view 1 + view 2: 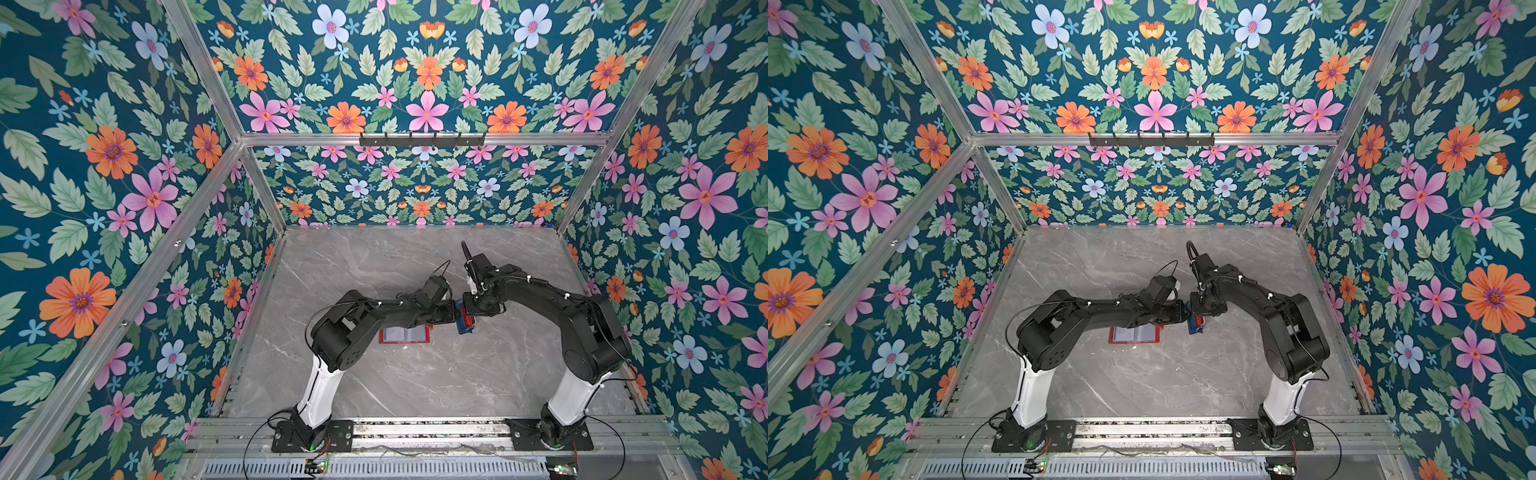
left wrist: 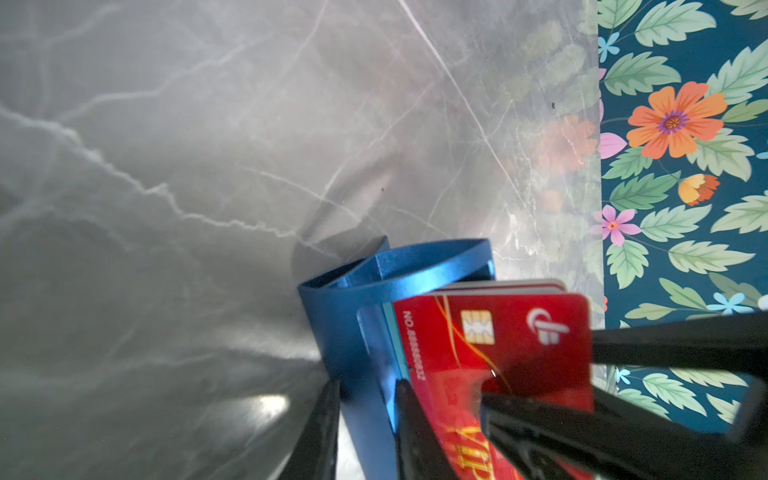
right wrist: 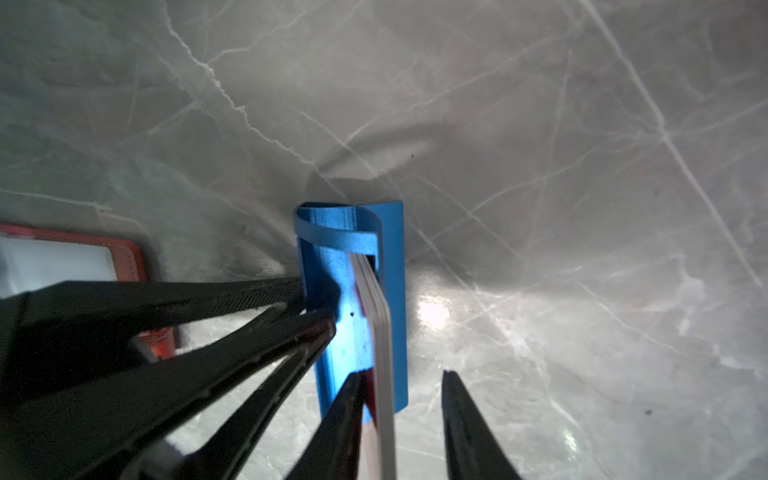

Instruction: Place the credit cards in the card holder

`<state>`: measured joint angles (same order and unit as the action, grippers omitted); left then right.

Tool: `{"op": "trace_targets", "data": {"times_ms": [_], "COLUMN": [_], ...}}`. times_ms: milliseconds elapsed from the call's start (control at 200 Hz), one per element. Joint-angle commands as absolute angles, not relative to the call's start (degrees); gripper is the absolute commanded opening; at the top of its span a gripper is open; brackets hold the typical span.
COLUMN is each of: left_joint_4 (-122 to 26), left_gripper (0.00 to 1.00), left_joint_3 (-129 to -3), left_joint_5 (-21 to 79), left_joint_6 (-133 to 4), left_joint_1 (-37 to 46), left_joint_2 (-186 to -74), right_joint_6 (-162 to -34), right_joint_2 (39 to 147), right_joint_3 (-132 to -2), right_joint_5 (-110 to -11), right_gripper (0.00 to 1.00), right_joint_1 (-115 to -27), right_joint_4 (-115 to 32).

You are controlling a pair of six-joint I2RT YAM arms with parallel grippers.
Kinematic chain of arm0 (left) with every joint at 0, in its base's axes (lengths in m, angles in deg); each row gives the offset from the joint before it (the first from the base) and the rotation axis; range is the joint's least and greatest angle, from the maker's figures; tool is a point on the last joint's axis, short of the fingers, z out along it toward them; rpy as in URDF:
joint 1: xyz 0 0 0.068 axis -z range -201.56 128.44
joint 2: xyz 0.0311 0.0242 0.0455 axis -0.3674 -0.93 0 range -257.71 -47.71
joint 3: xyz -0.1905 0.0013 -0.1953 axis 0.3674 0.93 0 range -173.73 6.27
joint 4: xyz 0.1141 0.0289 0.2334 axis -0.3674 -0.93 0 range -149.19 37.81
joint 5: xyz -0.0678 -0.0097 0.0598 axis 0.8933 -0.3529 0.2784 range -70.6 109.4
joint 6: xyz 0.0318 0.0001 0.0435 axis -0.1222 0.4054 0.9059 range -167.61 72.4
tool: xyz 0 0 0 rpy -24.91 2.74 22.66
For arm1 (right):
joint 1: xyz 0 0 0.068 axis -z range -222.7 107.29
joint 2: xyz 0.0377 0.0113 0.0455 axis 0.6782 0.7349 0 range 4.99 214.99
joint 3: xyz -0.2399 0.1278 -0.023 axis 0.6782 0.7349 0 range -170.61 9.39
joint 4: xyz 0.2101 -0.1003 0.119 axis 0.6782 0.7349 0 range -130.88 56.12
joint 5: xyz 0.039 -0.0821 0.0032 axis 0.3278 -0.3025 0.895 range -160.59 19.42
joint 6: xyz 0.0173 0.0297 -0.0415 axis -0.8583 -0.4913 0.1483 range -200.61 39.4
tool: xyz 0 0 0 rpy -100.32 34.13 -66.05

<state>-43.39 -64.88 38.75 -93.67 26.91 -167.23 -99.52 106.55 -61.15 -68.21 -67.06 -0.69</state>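
Over the middle of the marble table, in both top views, your two arms meet head to head at the blue tray, which holds the credit cards. The left gripper and right gripper crowd so close there that you cannot read their fingers from above. The card holder lies flat on the table with its pale sleeves facing up, just beside the tray and partly under your left arm. From the left wrist, you see the tray standing on end with the cards upright in it, a red card foremost. Your left fingers clamp one blue wall between them, while the right gripper's fingers reach in from the side, one in front of the red card and one behind it. From the right wrist, the cards show edge-on. Your right gripper stands parted around them, one finger close against the stack and the other clear of the tray's outer wall. The left gripper pinches the opposite wall, and a corner of the card holder shows beyond it.
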Motion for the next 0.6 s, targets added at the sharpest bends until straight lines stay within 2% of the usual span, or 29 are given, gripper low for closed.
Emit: {"op": "trace_targets", "data": {"times_ms": [0,375,595], "left_joint_4": [-46.6,-47.4,-47.6], "left_gripper": [0.24,0.21,0.21], "left_joint_3": [-64.6,-64.6,-64.4], "left_joint_5": [37.2,36.5,36.3], "left_joint_6": [-93.2,-92.8,-92.8], "left_joint_1": [27.0,27.0,27.0], "left_joint_2": [-167.5,-167.6,-167.6], "right_joint_6": [-99.2,-99.1,-99.1], "right_joint_2": [105.8,105.2,105.0], "right_joint_3": [-61.5,-62.5,-63.2], "right_joint_5": [-70.3,-71.1,-71.3], "right_gripper": [0.32,0.28,0.21], "right_joint_1": [-67.1,-67.2,-67.7], "right_joint_4": [1.5,3.3,4.1]}}
